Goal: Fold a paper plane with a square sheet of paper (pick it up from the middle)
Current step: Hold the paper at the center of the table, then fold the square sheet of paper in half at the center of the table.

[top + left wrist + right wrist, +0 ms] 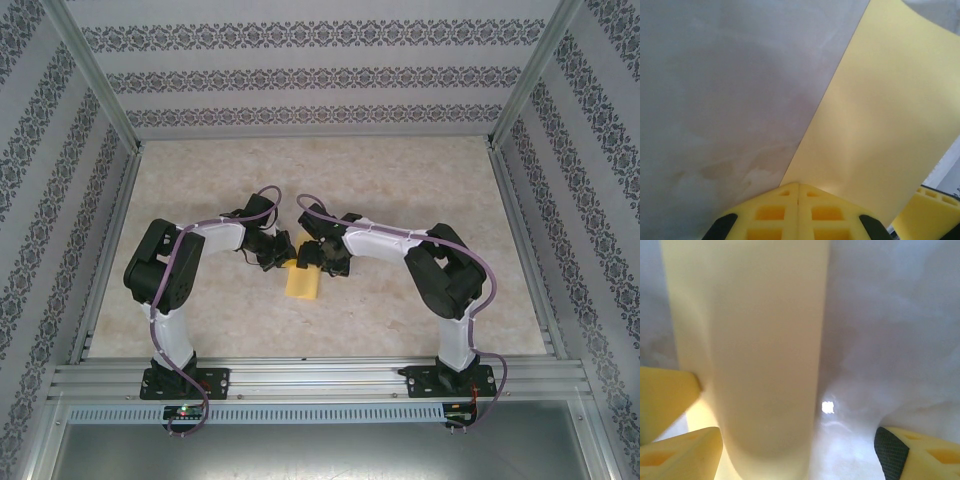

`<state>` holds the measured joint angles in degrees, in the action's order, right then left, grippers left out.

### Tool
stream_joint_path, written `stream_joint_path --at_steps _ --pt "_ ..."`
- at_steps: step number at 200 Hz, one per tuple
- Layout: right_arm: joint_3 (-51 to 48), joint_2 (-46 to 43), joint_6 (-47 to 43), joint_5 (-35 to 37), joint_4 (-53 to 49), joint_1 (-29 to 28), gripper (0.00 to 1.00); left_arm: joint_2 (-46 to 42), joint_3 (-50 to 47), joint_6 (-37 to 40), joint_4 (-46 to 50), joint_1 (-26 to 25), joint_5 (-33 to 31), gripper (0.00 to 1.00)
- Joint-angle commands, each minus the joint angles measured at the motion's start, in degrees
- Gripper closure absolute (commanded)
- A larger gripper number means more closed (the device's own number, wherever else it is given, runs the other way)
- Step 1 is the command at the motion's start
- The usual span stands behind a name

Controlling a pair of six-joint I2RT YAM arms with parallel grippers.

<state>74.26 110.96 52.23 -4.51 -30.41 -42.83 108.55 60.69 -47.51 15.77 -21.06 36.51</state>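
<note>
The square sheet of paper (303, 283) lies yellow on the table's middle between both grippers, looking like a narrow bent strip. My left gripper (283, 256) is shut, and in the left wrist view its joined tips (798, 186) pinch the edge of the paper (880, 125). My right gripper (322, 262) is open. In the right wrist view the curved paper (755, 350) rises between its fingers (797, 440), close to the left finger (685, 455). The paper plane is out of view.
The beige marbled table (400, 200) is boxed in by patterned walls and aluminium posts. A metal rail (320, 380) carries both arm bases at the near edge. The right gripper's finger (932, 210) shows beside the left one's tips.
</note>
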Motion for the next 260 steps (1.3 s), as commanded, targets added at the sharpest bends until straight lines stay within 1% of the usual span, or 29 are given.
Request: stream_joint_path --at_steps 1,15,25,37,42,46,55,60,82,89,95,146,181,215,260 --pt "-2.01 -7.09 -1.16 -0.94 5.07 1.59 0.16 1.91 -0.39 1.92 5.74 -0.58 -3.63 1.00" --pt "-5.46 -11.87 -1.23 -2.59 10.52 2.58 0.17 1.77 -0.26 2.17 6.03 -0.56 -3.89 1.00" --pt "-8.51 -14.34 -0.16 -5.10 14.65 3.36 0.18 1.84 -0.18 2.29 6.02 -0.61 -3.81 1.00" --pt "-11.82 -15.73 1.37 -10.46 20.86 3.97 0.23 1.88 -0.02 2.48 6.11 -0.63 -3.88 1.00" --pt "-13.25 -15.84 1.94 -12.77 23.97 4.14 0.28 1.86 0.04 2.44 6.10 -0.61 -3.85 1.00" --pt "-14.23 -15.70 2.54 -14.61 26.52 4.10 0.34 1.92 0.09 2.46 6.11 -0.60 -3.86 1.00" --pt "-16.07 -14.75 4.57 -18.70 32.48 4.10 0.44 1.94 0.09 2.58 6.11 -0.63 -3.81 1.00" --pt "-16.72 -13.92 5.81 -20.60 35.17 4.02 0.52 2.01 0.10 2.52 6.03 -0.67 -3.81 1.00" --pt "-18.53 -9.93 10.21 -23.79 41.74 3.84 0.81 2.28 0.24 2.75 6.11 -0.66 -3.65 1.00" --pt "-19.07 -8.93 11.33 -24.42 43.23 3.74 0.88 2.32 0.29 2.74 6.11 -0.69 -3.59 1.00" --pt "-19.42 -8.31 11.81 -24.68 43.92 3.76 0.92 2.28 0.18 2.75 6.08 -0.65 -3.54 1.00" --pt "-22.24 -7.69 9.71 -22.71 41.43 3.29 0.97 2.27 0.12 2.81 6.11 -0.74 -3.51 1.00" --pt "-23.33 -8.40 9.39 -24.13 42.82 3.76 0.97 2.30 0.25 2.86 6.20 -0.74 -3.55 1.00" --pt "-24.42 -11.01 8.12 -23.38 41.46 4.26 0.96 2.37 0.27 2.90 6.29 -0.76 -3.41 1.00" --pt "-26.93 -8.66 8.10 -24.00 42.11 5.21 0.96 2.59 0.32 3.00 6.20 -0.75 -3.38 1.00"
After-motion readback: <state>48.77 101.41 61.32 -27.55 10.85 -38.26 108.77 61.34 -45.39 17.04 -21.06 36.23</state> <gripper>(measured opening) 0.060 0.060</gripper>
